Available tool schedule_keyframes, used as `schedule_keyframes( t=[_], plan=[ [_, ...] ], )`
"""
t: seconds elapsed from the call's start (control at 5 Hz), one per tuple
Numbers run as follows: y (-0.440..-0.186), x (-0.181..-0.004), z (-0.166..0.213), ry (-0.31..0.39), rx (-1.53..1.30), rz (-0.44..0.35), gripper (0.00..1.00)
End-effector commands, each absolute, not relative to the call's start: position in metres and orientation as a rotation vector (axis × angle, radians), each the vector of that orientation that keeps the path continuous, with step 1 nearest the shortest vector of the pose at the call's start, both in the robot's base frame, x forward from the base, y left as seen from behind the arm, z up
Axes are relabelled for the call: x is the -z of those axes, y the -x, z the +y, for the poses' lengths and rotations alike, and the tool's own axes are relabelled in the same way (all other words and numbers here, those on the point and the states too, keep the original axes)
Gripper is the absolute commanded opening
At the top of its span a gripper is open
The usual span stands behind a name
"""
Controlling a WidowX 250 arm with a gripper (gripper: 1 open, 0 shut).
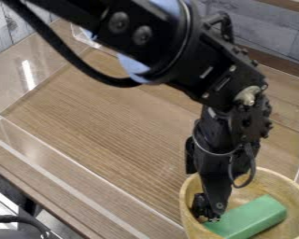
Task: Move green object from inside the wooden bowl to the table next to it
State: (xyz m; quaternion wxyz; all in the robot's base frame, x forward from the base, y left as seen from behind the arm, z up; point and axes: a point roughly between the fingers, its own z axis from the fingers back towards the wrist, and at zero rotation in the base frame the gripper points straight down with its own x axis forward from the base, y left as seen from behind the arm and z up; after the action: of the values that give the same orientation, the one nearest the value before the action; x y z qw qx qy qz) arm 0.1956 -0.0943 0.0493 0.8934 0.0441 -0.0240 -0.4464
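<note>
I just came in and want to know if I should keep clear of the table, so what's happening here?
A robot arm is at work over the wooden bowl, with its pincer reaching down inside it, open. The green block lies in the bowl, right beside the pincer, and doesn't look gripped. The job is to move it onto the table next to the bowl, and that hasn't been done yet.
</note>
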Motion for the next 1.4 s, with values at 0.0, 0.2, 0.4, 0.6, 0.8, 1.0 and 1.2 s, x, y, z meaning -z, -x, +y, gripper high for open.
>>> schedule_keyframes(
  t=[0.0,0.2,0.4,0.6,0.8,1.0,1.2],
  plan=[
    [-0.196,-0.053,-0.105,-0.086,0.992,-0.075,1.0],
    [-0.196,-0.05,-0.111,-0.082,1.021,-0.071,1.0],
    [-0.207,-0.038,-0.12,-0.077,1.07,-0.069,1.0],
    [-0.217,-0.027,-0.131,-0.076,1.129,-0.07,1.0],
    [-0.219,-0.027,-0.129,-0.077,1.06,-0.064,1.0],
    [-0.22,-0.03,-0.125,-0.08,0.986,-0.058,1.0],
    [-0.23,-0.036,-0.124,-0.082,0.958,-0.054,1.0]
  ],
)
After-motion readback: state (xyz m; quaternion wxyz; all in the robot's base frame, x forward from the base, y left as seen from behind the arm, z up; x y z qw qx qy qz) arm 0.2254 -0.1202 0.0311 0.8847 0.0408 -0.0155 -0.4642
